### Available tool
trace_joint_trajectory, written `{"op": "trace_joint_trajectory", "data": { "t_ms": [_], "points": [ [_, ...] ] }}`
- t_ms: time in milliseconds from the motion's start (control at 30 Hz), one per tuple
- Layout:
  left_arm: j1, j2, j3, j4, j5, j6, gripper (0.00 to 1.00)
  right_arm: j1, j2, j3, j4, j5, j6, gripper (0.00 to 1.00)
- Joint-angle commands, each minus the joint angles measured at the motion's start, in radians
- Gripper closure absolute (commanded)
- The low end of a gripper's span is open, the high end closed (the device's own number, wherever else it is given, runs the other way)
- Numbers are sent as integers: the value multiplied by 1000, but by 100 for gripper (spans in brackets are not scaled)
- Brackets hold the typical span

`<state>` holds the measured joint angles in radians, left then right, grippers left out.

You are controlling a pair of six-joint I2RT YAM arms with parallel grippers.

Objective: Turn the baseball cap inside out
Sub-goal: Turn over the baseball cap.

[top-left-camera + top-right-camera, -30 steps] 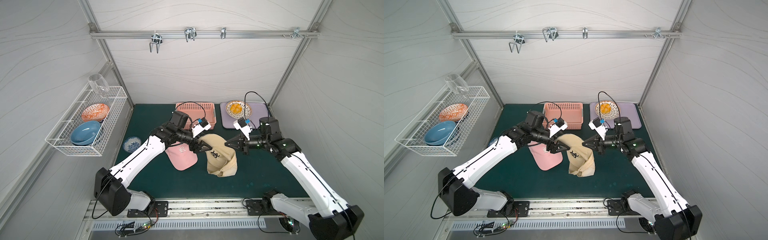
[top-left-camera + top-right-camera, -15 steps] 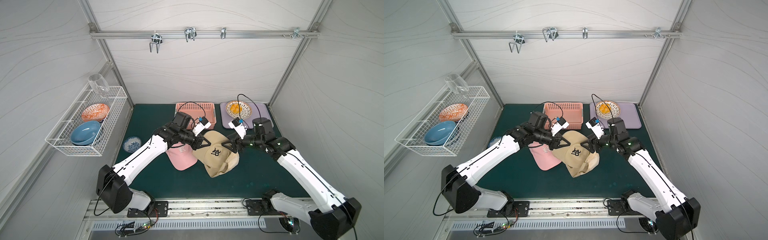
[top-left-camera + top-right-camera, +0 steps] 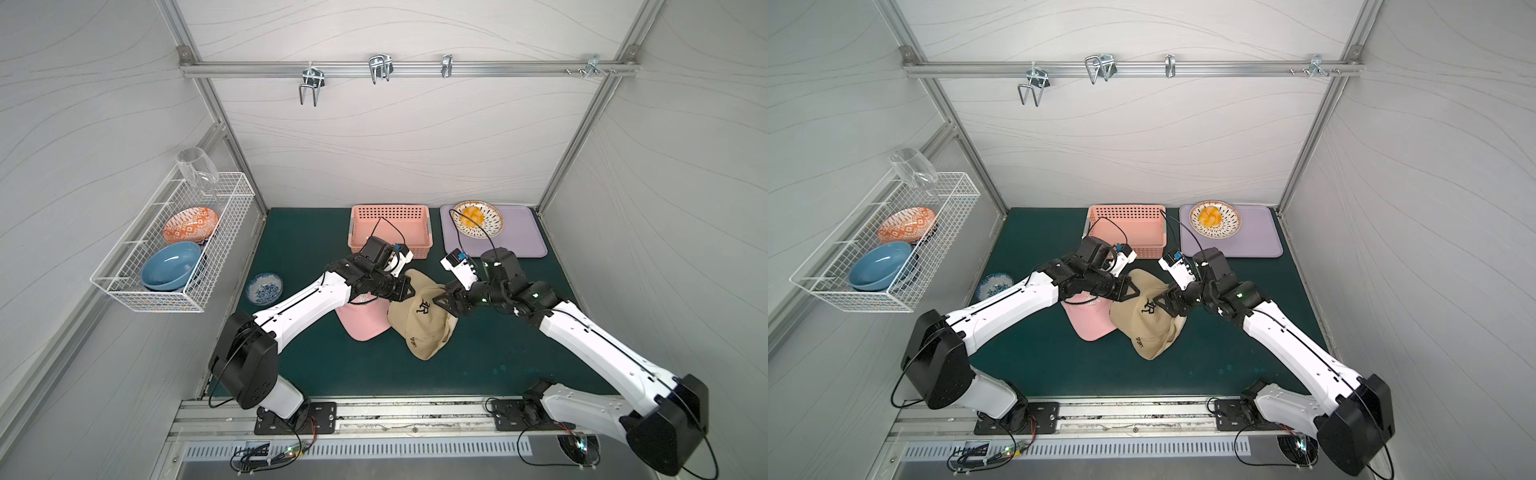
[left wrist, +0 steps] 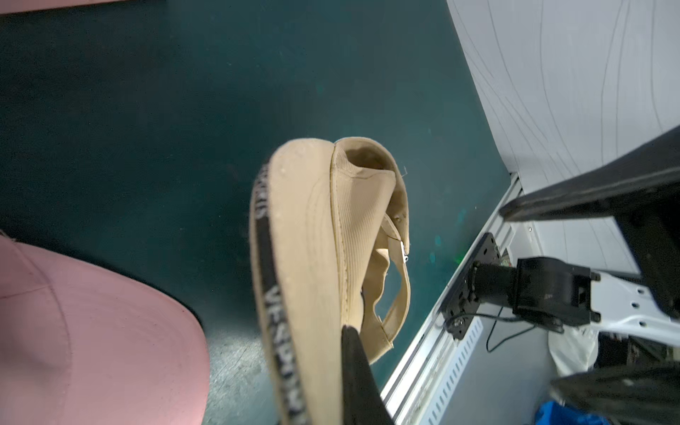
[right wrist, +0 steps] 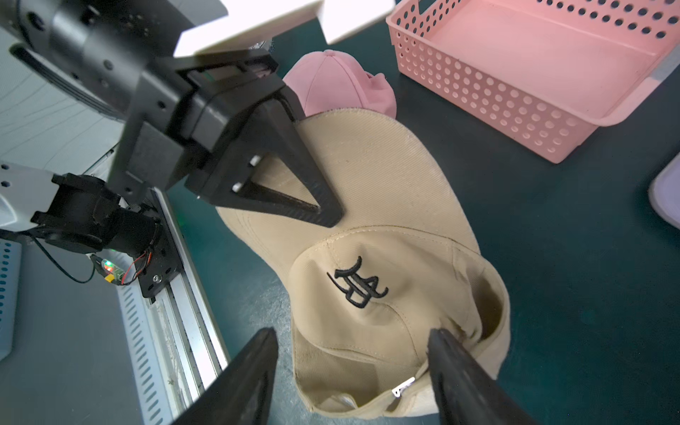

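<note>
Fabric sits at the middle of the tabletop in both top views: a tan cotton baseball cap with a black embroidered logo [image 3: 419,332] [image 3: 1142,328], overlapping a pink cotton baseball cap [image 3: 365,324] on the side toward the left edge. The left jaws are clamped on the tan brim, and the right jaws stand wide at the crown's opposite side. A pink perforated plastic basket [image 3: 390,208] and a flat lilac tray [image 3: 523,241] line the back edge of the dark green matted tabletop [image 3: 307,237], which is enclosed by white panelled walls.

In the left wrist view, the tan cap [image 4: 305,239] hangs edge-on from its pinched brim, crown slumped and adjuster strap looped open. Whether it touches the tabletop I cannot tell.

In the right wrist view, the open jaws straddle the rear rim of the cap [image 5: 386,184], one seemingly resting against the cloth. The crown looks light, limp and easy to push through, while the brim is stiff and offers a firm anchor. The sweatband rim beside the strap seems the best hold for the turning.
</note>
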<state>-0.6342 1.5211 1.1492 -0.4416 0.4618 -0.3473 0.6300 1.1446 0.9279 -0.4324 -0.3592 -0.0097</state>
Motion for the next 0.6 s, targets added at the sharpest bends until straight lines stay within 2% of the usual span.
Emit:
{"op": "trace_joint_trajectory", "data": {
  "t_ms": [0,100,233,367,567],
  "points": [
    [-5,-31,-12,145,-42,-97,100,7,77,-60,135,-59,102,35],
    [-7,-35,-34,170,-56,-115,100,12,152,-94,248,-81,168,39],
    [-6,-24,-39,165,-72,-118,100,23,288,-75,237,-18,192,41],
    [-5,-24,-42,147,-112,-105,100,22,365,-65,167,133,205,42],
    [-5,-12,-51,132,-152,-98,100,21,352,-79,95,361,222,37]
  ]
}}
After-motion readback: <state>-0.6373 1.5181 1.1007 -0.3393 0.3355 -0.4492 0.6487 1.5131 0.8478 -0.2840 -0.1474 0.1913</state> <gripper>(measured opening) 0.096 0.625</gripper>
